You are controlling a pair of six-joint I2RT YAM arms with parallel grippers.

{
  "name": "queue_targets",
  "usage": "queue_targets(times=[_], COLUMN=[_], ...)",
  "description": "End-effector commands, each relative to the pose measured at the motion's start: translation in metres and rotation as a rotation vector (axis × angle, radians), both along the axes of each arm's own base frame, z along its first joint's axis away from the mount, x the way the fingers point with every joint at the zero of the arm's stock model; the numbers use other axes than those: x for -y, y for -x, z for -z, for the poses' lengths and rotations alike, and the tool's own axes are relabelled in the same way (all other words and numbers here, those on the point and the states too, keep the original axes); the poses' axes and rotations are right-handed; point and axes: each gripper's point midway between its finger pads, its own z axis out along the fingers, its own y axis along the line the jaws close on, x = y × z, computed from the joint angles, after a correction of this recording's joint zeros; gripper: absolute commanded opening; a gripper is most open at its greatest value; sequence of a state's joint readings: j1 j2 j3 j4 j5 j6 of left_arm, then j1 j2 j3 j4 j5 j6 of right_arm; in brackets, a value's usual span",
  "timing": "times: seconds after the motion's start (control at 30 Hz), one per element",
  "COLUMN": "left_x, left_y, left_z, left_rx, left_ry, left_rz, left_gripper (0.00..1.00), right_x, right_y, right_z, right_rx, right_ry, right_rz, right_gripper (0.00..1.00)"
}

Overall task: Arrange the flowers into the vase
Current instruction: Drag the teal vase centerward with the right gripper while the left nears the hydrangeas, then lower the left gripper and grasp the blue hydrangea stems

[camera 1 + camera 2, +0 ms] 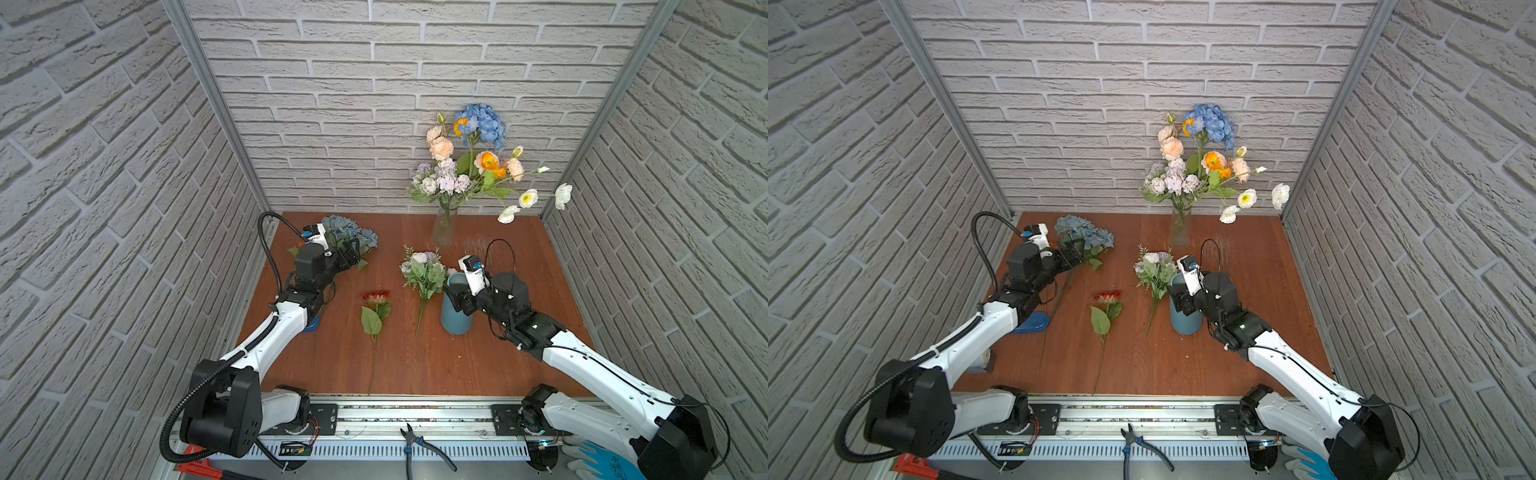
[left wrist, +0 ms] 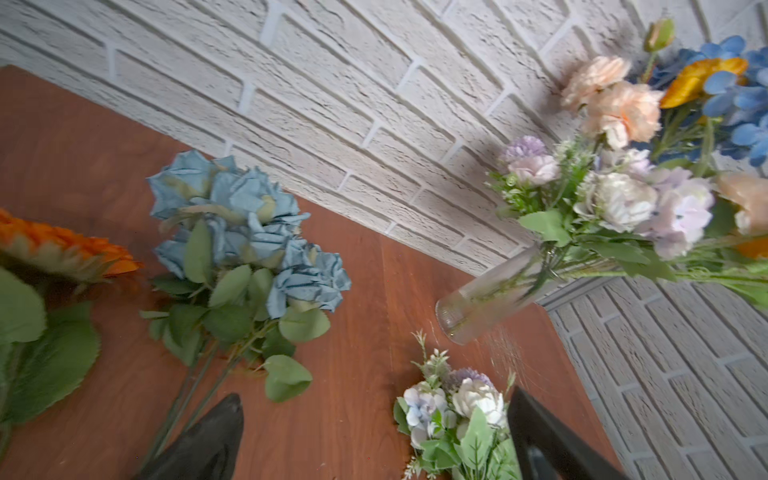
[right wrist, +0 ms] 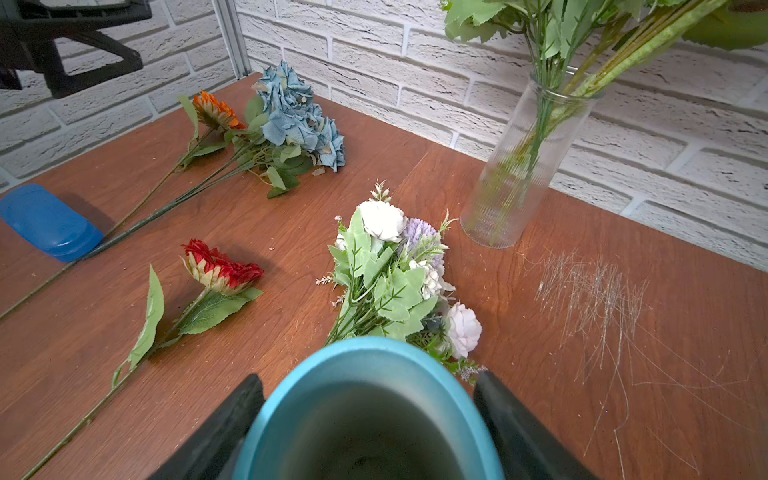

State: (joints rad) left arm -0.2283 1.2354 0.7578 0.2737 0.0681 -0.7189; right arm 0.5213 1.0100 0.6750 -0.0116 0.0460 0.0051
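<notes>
A clear glass vase point(image 1: 444, 228) point(image 3: 515, 166) at the back holds a mixed bouquet point(image 1: 469, 166). On the table lie a blue hydrangea point(image 1: 349, 235) point(image 2: 249, 232), an orange daisy point(image 2: 62, 245), a red daisy point(image 1: 376, 297) point(image 3: 222, 266) and a lilac-white bunch point(image 1: 424, 270) point(image 3: 395, 266). My left gripper point(image 1: 347, 253) point(image 2: 374, 397) hangs open over the hydrangea's stems, holding nothing. An upright blue vase point(image 1: 455, 320) point(image 3: 370, 415) stands right of the bunch, with my right gripper point(image 1: 455, 297) point(image 3: 369, 377) shut on its rim, one finger on each side.
A flat blue plastic piece point(image 1: 1030, 323) point(image 3: 45, 220) lies at the table's left edge under my left arm. Brick-patterned walls close three sides. Pliers point(image 1: 419, 446) and gloves point(image 1: 594, 455) rest on the front rail. Scratches mark the wood point(image 3: 590, 291) right of the glass vase.
</notes>
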Motion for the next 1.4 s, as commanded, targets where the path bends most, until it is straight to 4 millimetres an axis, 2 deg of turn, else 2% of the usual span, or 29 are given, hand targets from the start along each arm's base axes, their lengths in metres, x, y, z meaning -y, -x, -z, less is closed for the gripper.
queue_targets(times=[0.0,0.07,0.17,0.37,0.5,0.57,0.73,0.97,1.1,1.23,1.37], left_x=[-0.014,-0.021,-0.033,-0.046,-0.045,-0.043,-0.039,-0.044,-0.049,-0.050,-0.054], left_y=[0.005,0.007,0.011,0.013,0.011,0.010,0.009,0.013,0.013,0.010,0.009], left_z=[-0.009,-0.008,-0.005,0.011,0.022,0.026,0.037,0.043,0.050,0.068,0.096], left_rx=[0.009,0.001,-0.016,-0.074,-0.106,-0.118,-0.154,-0.184,-0.205,-0.256,-0.326], left_ry=[-0.002,-0.009,-0.021,-0.048,-0.043,-0.036,-0.025,-0.057,-0.096,-0.141,-0.195], left_rz=[-0.036,-0.056,-0.097,-0.135,-0.129,-0.119,-0.099,-0.115,-0.132,-0.124,-0.122], left_gripper=[0.98,0.98,0.98,0.98,0.98,0.98,0.98,0.98,0.98,0.98,0.95], right_x=[-0.012,-0.014,-0.012,-0.003,0.001,0.003,0.006,0.008,0.014,0.015,0.015], right_y=[-0.011,-0.011,-0.009,-0.004,-0.002,0.000,0.003,0.005,-0.003,-0.013,-0.022], right_z=[-0.044,-0.043,-0.045,-0.053,-0.059,-0.061,-0.069,-0.082,-0.094,-0.105,-0.113], right_rx=[0.120,0.116,0.120,0.134,0.143,0.137,0.136,0.149,0.148,0.136,0.147], right_ry=[-0.085,-0.082,-0.082,-0.077,-0.066,-0.054,-0.046,-0.051,-0.076,-0.056,-0.063], right_rz=[-0.005,-0.007,-0.002,0.025,0.032,0.038,0.039,0.043,0.109,0.142,0.170], right_gripper=[0.06,0.12,0.31,0.57,0.76,0.78,0.97,0.97,0.98,0.99,0.99])
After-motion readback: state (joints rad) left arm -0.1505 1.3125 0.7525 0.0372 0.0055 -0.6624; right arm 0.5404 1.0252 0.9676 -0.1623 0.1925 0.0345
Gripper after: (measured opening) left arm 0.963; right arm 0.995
